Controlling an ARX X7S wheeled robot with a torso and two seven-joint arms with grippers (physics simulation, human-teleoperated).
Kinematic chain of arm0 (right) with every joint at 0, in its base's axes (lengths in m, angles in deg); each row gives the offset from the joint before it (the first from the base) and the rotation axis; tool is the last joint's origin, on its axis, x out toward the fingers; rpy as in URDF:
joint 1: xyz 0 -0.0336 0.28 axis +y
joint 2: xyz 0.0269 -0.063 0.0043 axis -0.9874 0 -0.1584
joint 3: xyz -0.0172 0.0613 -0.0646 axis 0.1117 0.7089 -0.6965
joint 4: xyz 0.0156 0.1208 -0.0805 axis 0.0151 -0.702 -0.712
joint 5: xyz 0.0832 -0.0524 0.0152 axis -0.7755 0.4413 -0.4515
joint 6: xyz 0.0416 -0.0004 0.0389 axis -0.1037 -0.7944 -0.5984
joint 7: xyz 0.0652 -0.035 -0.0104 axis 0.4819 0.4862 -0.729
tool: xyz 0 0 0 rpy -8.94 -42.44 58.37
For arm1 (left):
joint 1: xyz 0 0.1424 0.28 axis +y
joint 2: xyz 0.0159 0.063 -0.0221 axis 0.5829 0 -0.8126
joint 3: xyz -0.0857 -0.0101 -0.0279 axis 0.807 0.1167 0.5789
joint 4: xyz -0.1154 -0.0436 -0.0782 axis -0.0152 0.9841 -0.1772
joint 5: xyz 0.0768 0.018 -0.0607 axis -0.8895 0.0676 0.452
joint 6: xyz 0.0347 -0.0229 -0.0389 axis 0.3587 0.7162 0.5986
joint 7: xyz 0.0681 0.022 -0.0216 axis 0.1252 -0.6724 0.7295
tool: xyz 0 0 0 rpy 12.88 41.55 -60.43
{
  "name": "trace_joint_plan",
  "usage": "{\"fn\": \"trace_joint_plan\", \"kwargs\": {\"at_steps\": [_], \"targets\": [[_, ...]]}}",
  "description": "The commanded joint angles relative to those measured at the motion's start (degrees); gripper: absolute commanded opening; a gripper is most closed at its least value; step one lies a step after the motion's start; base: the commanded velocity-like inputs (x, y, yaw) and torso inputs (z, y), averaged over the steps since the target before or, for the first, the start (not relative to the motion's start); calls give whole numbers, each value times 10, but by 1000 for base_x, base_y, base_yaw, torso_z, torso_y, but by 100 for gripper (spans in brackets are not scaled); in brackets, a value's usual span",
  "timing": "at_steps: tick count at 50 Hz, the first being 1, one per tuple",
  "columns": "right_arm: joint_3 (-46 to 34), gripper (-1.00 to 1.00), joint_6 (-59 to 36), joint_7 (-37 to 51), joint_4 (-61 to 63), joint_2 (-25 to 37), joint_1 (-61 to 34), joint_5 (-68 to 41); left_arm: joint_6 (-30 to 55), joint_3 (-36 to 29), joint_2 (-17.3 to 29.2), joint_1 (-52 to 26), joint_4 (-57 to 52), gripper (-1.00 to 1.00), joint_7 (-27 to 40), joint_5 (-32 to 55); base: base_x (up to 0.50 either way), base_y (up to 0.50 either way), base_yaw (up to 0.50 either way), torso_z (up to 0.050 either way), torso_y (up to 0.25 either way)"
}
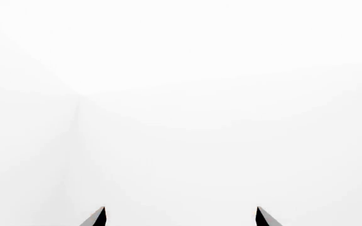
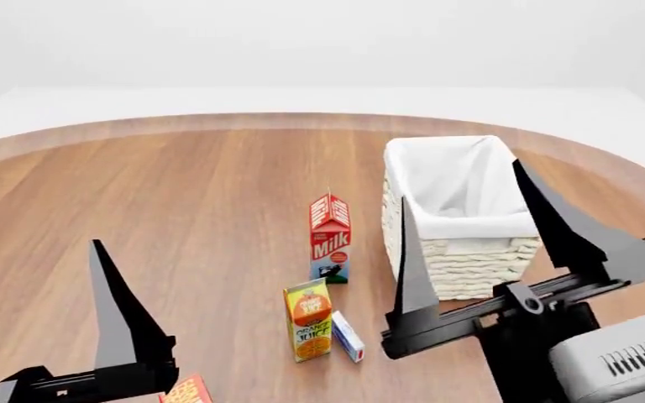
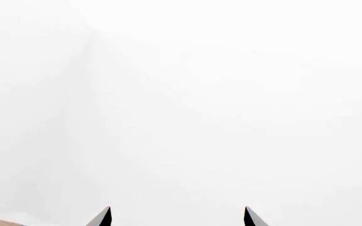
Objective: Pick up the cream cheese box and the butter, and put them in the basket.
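From where I stand, both arms hang raised above the round wooden counter [image 2: 188,210], each with its fingers spread wide and holding nothing. The left gripper [image 1: 181,216] and the right gripper [image 3: 176,216] see only blank white wall through their wrist cameras.

The small flat white-and-blue cream cheese box [image 2: 348,337] stands on edge, touching or just beside the tall orange juice carton [image 2: 308,320]. The red milk carton [image 2: 331,238] is just behind them. The red-orange butter box with yellow lettering [image 2: 188,391] barely shows at the near edge, beside the left arm. The white wicker basket with cloth lining [image 2: 457,252] sits to the right, near the right gripper.

The risk, I'd judge, is crowding: fingers closing on the cream cheese box could knock over the juice carton or pinch both together. The butter, lying so close under the left arm, may demand an awkward reach.
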Motion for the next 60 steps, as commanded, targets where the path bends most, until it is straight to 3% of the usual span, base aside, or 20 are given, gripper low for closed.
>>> {"fn": "trace_joint_plan", "kwargs": {"at_steps": [1, 6, 17, 39, 60], "targets": [[36, 100, -174, 26, 42, 41, -86, -130, -10, 11, -5, 3, -3, 100, -4, -11, 0, 0, 0, 0, 0], [35, 100, -222, 96, 40, 94, -121, -235, -9, 10, -4, 3, -3, 100, -2, -12, 0, 0, 0, 0, 0], [101, 100, -339, 155, 20, 99, -162, -394, -7, 7, 0, 3, -3, 100, 2, -14, 0, 0, 0, 0, 0], [91, 100, -463, 185, 2, 148, -231, -496, 0, 2, 6, 3, -9, 100, 8, -15, 0, 0, 0, 0, 0], [107, 100, -455, 199, 18, 191, -163, -522, 2, -2, 11, 3, -11, 100, 15, -16, 0, 0, 0, 0, 0]]}}
